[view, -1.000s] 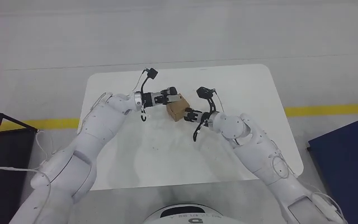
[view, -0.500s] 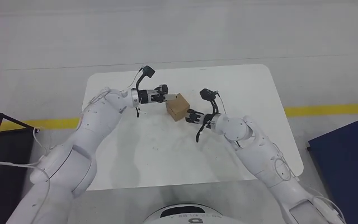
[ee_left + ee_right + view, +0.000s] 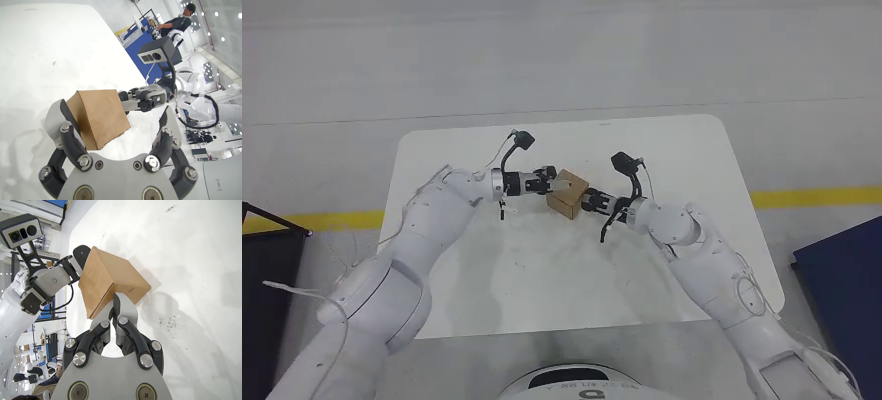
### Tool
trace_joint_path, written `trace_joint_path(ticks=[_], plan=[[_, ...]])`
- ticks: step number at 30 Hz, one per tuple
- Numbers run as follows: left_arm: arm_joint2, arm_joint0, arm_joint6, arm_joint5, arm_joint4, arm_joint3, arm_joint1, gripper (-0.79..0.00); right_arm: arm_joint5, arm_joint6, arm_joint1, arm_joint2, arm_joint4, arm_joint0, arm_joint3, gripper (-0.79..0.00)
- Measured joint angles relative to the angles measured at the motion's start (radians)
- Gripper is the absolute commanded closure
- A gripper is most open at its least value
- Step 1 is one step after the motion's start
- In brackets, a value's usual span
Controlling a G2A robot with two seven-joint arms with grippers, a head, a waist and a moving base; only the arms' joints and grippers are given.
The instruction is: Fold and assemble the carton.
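A small brown carton [image 3: 567,192] sits folded into a closed box near the middle of the white table [image 3: 662,270]. My left gripper [image 3: 548,182] is open on one side of it. In the left wrist view one finger pad [image 3: 66,111] touches the carton [image 3: 100,117] and the other pad [image 3: 166,117] stands well clear. My right gripper [image 3: 588,204] is on the opposite side. The right wrist view shows my right gripper [image 3: 114,294] shut, with its tips touching a lower corner of the carton [image 3: 113,275]. I see no cardboard between its pads.
The table surface around the carton is bare, with scuff marks [image 3: 168,321] close to the right gripper. A blue object [image 3: 842,270] stands on the floor off the right edge. A dark frame [image 3: 262,250] stands off the left edge.
My left gripper moved in against the carton after pulling back half a second ago. My right gripper shifted up the table and touches the carton's other side. The carton turned slightly.
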Motion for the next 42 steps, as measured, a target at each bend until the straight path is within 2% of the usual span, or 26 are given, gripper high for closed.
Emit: trace_joint_path(ticks=[8,17,24,30,33,37,42], plan=[[-0.013,0.056,-0.002,0.000,-0.015,-0.073,0.024,-0.785,0.001,-0.004,0.003,0.022,0.007,-0.001,0.002,0.000],[-0.060,0.098,-0.002,0.000,0.003,-0.172,0.072,-0.785,0.000,-0.016,0.013,0.076,0.020,-0.027,-0.010,0.000],[-0.110,0.123,-0.002,0.000,0.019,-0.202,0.104,-0.785,-0.004,-0.026,0.029,0.139,0.012,-0.089,-0.139,0.000],[-0.186,0.146,0.035,0.000,0.039,-0.239,0.139,-0.785,-0.005,0.019,0.032,0.119,-0.019,-0.111,-0.233,0.000],[-0.240,0.180,0.055,0.000,0.061,-0.293,0.167,-0.785,-0.001,0.039,0.025,0.088,-0.003,-0.076,-0.207,0.000],[-0.304,0.233,0.057,0.000,0.079,-0.368,0.198,-0.785,0.022,0.048,0.011,0.038,0.010,-0.006,-0.104,0.000],[-0.337,0.264,0.048,0.000,0.085,-0.406,0.214,-0.785,0.042,0.040,0.000,-0.006,-0.002,0.034,-0.037,0.000]])
